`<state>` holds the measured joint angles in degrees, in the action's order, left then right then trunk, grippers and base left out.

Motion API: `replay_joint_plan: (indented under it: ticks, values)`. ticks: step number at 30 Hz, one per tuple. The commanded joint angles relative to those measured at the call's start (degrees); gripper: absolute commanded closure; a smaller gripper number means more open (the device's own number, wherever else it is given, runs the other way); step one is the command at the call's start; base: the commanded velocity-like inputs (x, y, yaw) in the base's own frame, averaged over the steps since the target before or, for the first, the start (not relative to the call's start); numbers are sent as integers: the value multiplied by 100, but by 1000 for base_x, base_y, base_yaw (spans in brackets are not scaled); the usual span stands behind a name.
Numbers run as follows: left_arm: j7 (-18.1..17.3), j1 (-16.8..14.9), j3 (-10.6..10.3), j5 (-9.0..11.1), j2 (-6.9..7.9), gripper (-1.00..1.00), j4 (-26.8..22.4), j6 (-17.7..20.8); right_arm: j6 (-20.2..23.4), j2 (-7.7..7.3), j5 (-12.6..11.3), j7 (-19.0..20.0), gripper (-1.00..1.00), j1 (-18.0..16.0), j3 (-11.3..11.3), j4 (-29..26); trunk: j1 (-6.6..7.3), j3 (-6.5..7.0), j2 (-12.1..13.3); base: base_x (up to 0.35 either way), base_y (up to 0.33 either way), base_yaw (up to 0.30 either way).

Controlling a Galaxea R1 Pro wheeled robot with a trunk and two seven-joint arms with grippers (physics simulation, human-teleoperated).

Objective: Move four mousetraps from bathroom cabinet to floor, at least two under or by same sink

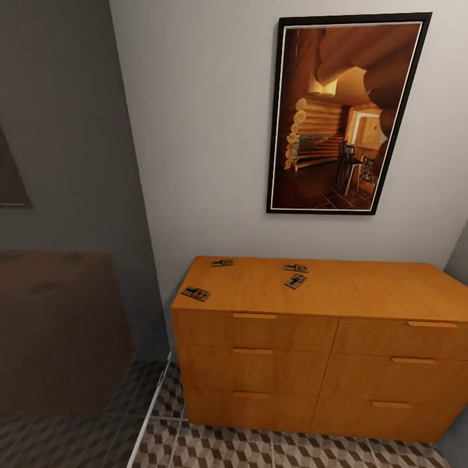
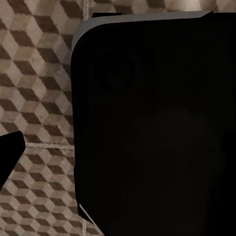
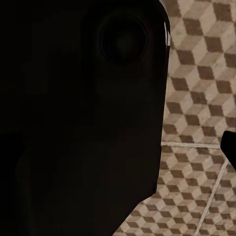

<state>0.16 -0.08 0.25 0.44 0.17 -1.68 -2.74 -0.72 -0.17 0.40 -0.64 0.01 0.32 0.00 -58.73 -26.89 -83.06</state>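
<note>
Four mousetraps [image 1: 195,293] [image 1: 222,262] [image 1: 296,267] [image 1: 296,281] lie on top of the orange-brown cabinet [image 1: 312,364], above the cube-patterned bathroom floor [image 1: 214,448]. Whether either gripper is apart or together cannot be told. The approach likely calls for closing in squarely, then reaching for the nearest front-corner trap first.

A home room: wooden cabinet [image 1: 312,344], framed picture [image 1: 344,114], cube-patterned tiled floor [image 1: 260,452]

Head view looks down, near cabinet [image 1: 312,344]; both wrist views face bathroom floor [image 2: 34,98] closely, shared tiles.
</note>
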Motion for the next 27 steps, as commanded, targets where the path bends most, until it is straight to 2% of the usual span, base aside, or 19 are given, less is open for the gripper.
replay_joint_plan:
  ticks: [1, 16, 27]
  values:
    - [2, -1, 1, 5, 0, -100, 1, -16, -7, 2, 4, -7, -100, -1, 3, 0, 0, -4, -2, 0, 0, 0]
    - [2, -1, 1, 1, 0, -100, 1, -16, -13, 0, 4, -7, -100, 2, 3, 0, 0, -4, -2, 0, 0, 0]
    - [-6, -1, 1, 0, 0, -100, 1, -16, -16, 0, 4, -7, -100, 1, 3, 0, 242, 194, 439, 0, 0, 0]
